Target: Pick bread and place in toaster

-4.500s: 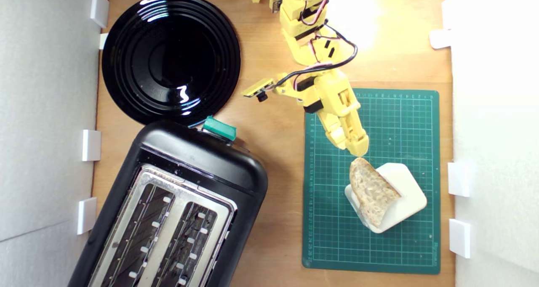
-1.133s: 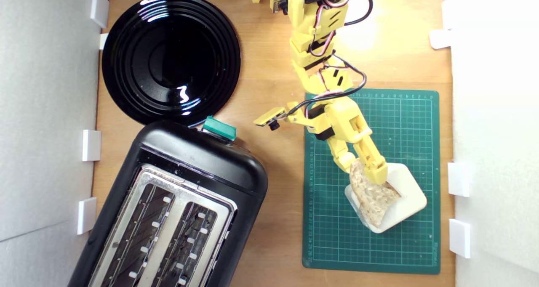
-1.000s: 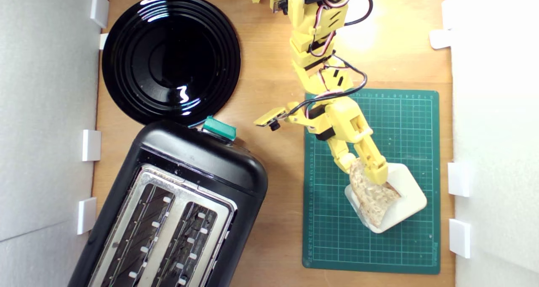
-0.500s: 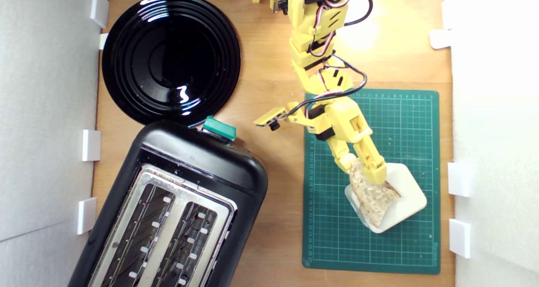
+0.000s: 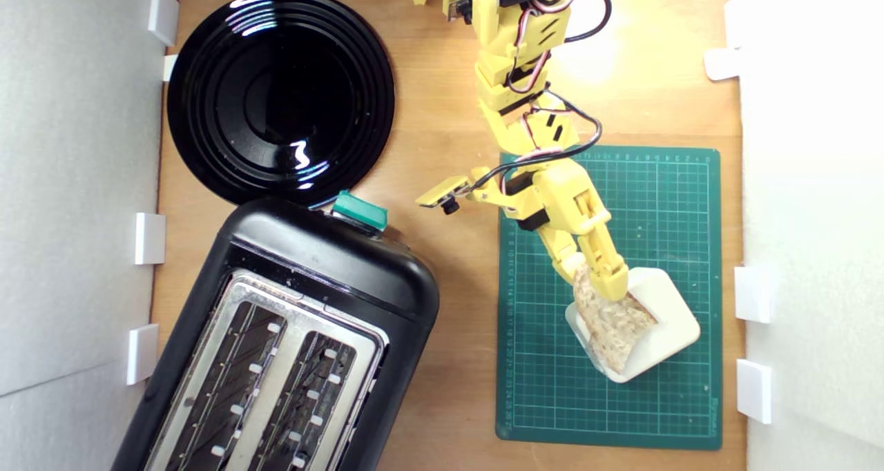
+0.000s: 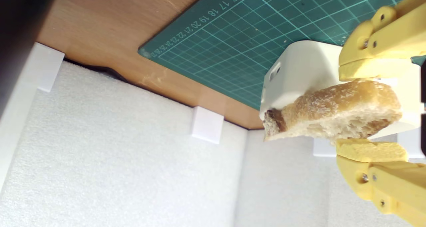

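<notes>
tool (image 6: 366,109) closing on one bread (image 5: 611,322) atop one cream block (image 5: 666,319); one toaster (image 5: 290,340) well apart

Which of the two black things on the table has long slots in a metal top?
The toaster, at the exterior view's lower left, with its teal lever. The round plate beyond it is plain and glossy.

A staged tabletop robot test cell, not a real kitchen: wooden board (image 5: 442,132) walled by white foam panels (image 5: 76,181) with white clips (image 5: 149,238); green cutting mat (image 5: 663,202) beside a black toaster (image 5: 290,347) and black plate (image 5: 280,94).
</notes>
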You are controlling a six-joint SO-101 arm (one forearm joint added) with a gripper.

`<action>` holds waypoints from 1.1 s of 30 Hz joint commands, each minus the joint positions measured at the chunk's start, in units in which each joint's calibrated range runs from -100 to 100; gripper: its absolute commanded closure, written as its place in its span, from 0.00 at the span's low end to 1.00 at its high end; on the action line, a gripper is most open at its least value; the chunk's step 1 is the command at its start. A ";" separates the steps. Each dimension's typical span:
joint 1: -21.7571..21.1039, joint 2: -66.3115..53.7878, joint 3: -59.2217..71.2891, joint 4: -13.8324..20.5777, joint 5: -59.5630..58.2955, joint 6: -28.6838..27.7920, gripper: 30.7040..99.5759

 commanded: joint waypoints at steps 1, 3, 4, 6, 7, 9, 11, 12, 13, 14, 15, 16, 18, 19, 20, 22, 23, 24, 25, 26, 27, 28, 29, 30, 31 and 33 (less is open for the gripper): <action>-0.50 -1.17 -1.87 -0.49 -1.52 -0.01 0.42; -0.50 -1.17 -1.87 -0.49 -1.52 -0.01 0.45; -0.50 -1.17 -1.87 -0.49 -1.52 -0.01 0.47; -0.42 -1.17 -1.87 -0.49 -1.52 -0.01 0.50; -0.42 -1.17 -1.87 -0.49 -1.52 -0.01 0.51; -0.42 -1.17 -1.87 -0.49 -1.52 -0.01 0.54; -0.50 -1.17 -1.78 -0.49 -1.52 -0.01 0.57; -0.50 -1.17 -1.78 -0.49 -1.52 -0.01 0.58; -0.50 -1.17 -1.78 -0.49 -1.52 -0.01 0.58; -0.50 -1.17 -1.78 -0.49 -1.52 -0.01 0.59; -0.58 -1.34 -1.78 -0.49 -1.52 -0.01 0.60; -0.58 -1.76 -1.69 -0.49 -1.43 -0.01 0.60; -0.58 -2.34 -1.60 -0.49 -1.43 -0.01 0.62; -0.58 -2.34 -1.60 -0.49 -1.35 -0.01 0.63; -0.58 -2.42 -1.60 -0.49 -1.35 -0.01 0.63; -0.58 -2.51 -1.60 -0.49 -1.35 -0.01 0.65; -0.58 -2.59 -1.60 -0.49 -1.35 -0.01 0.66; -0.50 -2.67 -1.50 -0.49 -1.35 -0.01 0.67; -0.50 -2.67 -1.50 -0.49 -1.26 -0.01 0.67; -0.50 -2.76 -1.50 -0.49 -1.26 -0.01 0.68; -0.34 -3.00 -1.41 -0.49 -1.26 -0.07 0.70; -0.26 -3.09 -1.41 -0.49 -1.26 -0.07 0.70; -0.26 -3.25 -1.41 -0.49 -1.26 -0.07 0.71; -0.26 -4.42 -1.41 -0.49 -1.26 -0.07 0.72; -0.18 -5.00 -1.41 -0.49 -1.09 -0.07 0.72; 0.14 -6.33 -1.41 -0.49 0.79 -0.07 0.72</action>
